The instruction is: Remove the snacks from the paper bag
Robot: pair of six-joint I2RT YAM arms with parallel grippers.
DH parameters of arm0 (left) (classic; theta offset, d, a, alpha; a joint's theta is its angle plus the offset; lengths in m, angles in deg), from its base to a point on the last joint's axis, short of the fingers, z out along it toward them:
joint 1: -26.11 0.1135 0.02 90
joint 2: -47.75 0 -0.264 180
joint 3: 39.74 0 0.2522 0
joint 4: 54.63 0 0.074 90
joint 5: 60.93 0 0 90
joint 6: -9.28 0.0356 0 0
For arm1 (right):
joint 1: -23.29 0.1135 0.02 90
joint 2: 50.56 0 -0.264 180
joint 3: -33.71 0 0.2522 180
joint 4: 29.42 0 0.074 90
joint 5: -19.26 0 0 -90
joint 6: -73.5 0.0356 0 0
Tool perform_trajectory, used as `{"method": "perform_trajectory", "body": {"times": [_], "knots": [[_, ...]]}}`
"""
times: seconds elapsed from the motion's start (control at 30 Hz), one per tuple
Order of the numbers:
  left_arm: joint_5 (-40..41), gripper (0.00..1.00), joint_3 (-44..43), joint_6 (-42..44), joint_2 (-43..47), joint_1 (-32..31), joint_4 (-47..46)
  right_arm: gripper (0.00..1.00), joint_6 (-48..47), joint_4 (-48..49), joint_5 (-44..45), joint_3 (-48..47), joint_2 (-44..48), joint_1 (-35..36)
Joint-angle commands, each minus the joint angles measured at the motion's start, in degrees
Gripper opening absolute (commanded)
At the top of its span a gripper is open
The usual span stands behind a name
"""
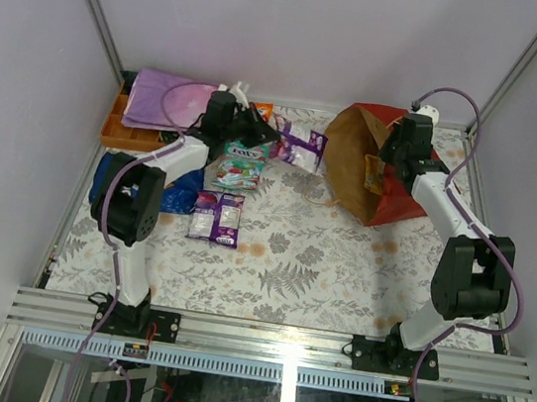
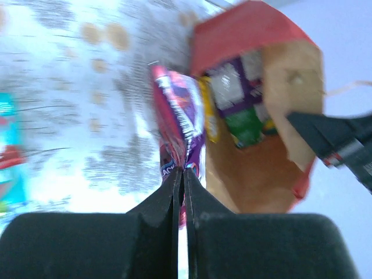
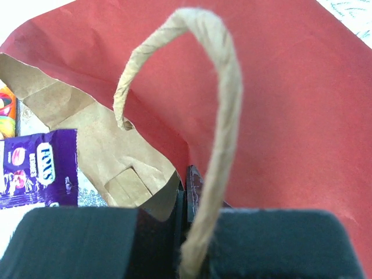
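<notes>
The red paper bag (image 1: 393,204) lies on its side at the back right, its brown mouth facing left. My right gripper (image 1: 385,167) is shut on the bag's rim (image 3: 174,174), next to a string handle (image 3: 224,133). My left gripper (image 1: 266,136) is shut on a purple-pink snack packet (image 2: 181,125), held just left of the bag's mouth (image 2: 256,168). Purple (image 2: 231,87), green (image 2: 247,125) and yellow (image 2: 209,113) packets show inside the bag. One purple packet (image 1: 216,218), a green one (image 1: 240,168) and a blue Doritos bag (image 1: 182,192) lie on the table.
An orange tray (image 1: 117,128) and a folded purple cloth (image 1: 166,99) sit at the back left. A small orange packet (image 1: 262,111) lies behind my left gripper. White walls close in the table on three sides.
</notes>
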Motion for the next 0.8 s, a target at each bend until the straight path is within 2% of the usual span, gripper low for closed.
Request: {"method": "perform_trajectory", "body": {"times": [0.0,0.17,0.4,0.53,0.63,0.77], "knots": [[7.8,0.0,6.5,0.4,0.5,2.6,-6.2,0.0,0.9,2.6,-0.9,-2.6,-0.3,-0.5],[12.2,0.0,11.6,-3.9,-0.4,2.2,-10.5,0.0,0.8,2.8,-1.2,-2.6,-0.3,-0.5],[20.1,0.0,15.8,-6.7,2.3,0.8,-9.7,0.0,1.1,3.2,-1.4,-2.1,-0.3,-0.6],[30.0,0.0,20.3,-13.8,5.5,-1.8,-10.5,0.0,2.3,3.5,-3.3,-2.4,-0.3,-0.5],[41.4,0.0,25.0,-21.5,9.5,-5.8,-11.9,0.0,2.9,3.8,-4.2,-2.3,-0.3,-0.5],[50.1,0.0,22.2,-30.1,9.1,-10.3,-5.6,0.0,3.0,3.9,-4.4,-2.0,-0.3,-0.5]]}}
